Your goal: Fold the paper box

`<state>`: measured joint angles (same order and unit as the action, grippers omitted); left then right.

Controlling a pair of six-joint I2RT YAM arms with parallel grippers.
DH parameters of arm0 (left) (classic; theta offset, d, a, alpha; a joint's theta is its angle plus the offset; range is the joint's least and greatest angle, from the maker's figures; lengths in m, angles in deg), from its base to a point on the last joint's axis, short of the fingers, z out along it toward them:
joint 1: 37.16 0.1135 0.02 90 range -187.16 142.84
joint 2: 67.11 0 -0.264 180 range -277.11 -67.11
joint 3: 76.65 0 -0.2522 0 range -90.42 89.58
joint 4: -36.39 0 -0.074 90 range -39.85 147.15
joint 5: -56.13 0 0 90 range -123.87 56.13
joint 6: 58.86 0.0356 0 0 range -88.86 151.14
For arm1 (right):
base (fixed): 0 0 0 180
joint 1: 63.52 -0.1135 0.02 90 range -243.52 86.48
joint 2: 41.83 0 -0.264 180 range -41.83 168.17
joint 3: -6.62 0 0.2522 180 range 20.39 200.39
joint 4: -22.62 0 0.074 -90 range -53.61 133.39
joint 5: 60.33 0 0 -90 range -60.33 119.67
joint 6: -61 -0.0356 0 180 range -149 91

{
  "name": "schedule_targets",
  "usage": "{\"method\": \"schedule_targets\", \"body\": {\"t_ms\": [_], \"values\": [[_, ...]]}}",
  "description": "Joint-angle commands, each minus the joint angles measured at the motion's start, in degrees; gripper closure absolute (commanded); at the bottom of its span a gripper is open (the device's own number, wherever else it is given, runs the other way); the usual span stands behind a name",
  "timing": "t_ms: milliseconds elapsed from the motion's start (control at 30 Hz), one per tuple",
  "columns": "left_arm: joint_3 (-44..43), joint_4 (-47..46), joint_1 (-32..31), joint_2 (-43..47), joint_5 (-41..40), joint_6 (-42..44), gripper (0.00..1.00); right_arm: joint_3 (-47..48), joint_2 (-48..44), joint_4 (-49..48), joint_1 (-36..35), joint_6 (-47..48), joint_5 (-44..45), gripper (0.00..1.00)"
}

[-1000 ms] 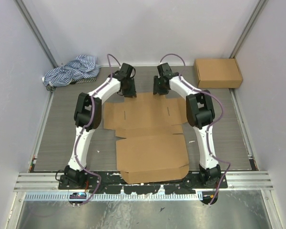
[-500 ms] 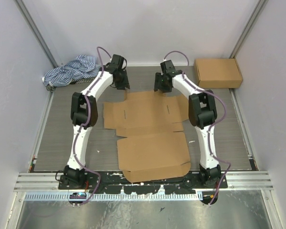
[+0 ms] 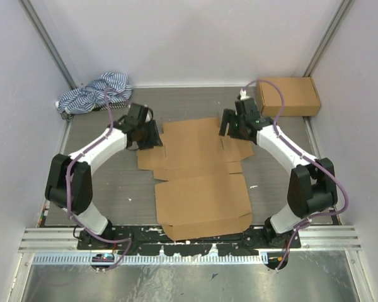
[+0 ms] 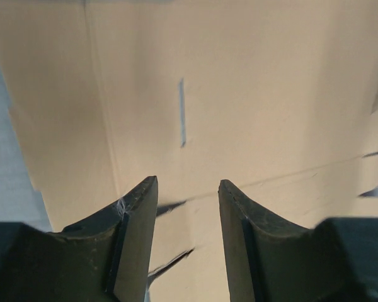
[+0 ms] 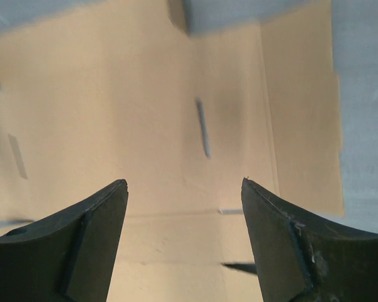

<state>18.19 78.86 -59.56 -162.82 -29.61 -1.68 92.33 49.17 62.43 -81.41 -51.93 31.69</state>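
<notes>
Lying unfolded on the desk (image 3: 94, 189), the paper box (image 3: 201, 195) runs lengthwise from near to far; left jaws partly apart, right jaws wide, both empty.

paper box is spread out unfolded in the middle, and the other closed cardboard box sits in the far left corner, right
No: the closed cardboard box sits in the far right corner, as the top view shows; the striped cloth is at far left. The paper box is indeed spread out unfolded in the middle.

Overhead and close wrist cameras all face the paper box (image 3: 201, 195)
</notes>
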Motion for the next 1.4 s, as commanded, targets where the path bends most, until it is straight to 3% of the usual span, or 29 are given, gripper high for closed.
{"method": "schedule_targets", "body": {"t_ms": [0,333,500,867,933,1033,1100,1167,1367], "values": [[12.17,-6.05,-1.96,4.35,-0.3,-3.31,0.49,-11.06,-2.79,-2.96,-0.28,-2.52,2.65,0.22],[19.09,-7.86,-2.48,6.58,1.66,-4.5,0.48,-19.36,-4.44,-2.5,-0.22,-4.33,5.74,0.21],[20.81,-8.46,-2.48,7.14,3.33,-5.12,0.46,-21.49,-4.87,-1.34,0.03,-5.56,7.44,0.0],[25.22,-10.8,-3.88,6.55,8.85,-6.91,0.49,-24.95,-6.08,-2.46,4.3,-5.2,2.17,0.0],[25.69,-11.48,-4.43,6.82,9.16,-6.97,0.52,-25.23,-6.23,-2.7,4.65,-4.94,0.05,0.0],[26.0,-12.17,-4.68,6.93,10.53,-7.38,0.66,-25.54,-6.73,-3.12,4.71,-4.49,-2.43,0.0],[26.0,-12.12,-4.69,7.62,10.81,-7.44,0.86,-25.46,-7.29,-3.03,4.71,-4.38,-3.24,0.0],[25.53,-11.23,-4.68,8.85,10.2,-7.06,0.99,-25.33,-7.93,-2.8,4.72,-4.31,-3.52,0.0],[22.45,-5.86,-4.72,13.18,7.42,-5.18,1.0,-24.67,-8.56,-2.33,4.84,-3.99,-4.54,0.0]]}}
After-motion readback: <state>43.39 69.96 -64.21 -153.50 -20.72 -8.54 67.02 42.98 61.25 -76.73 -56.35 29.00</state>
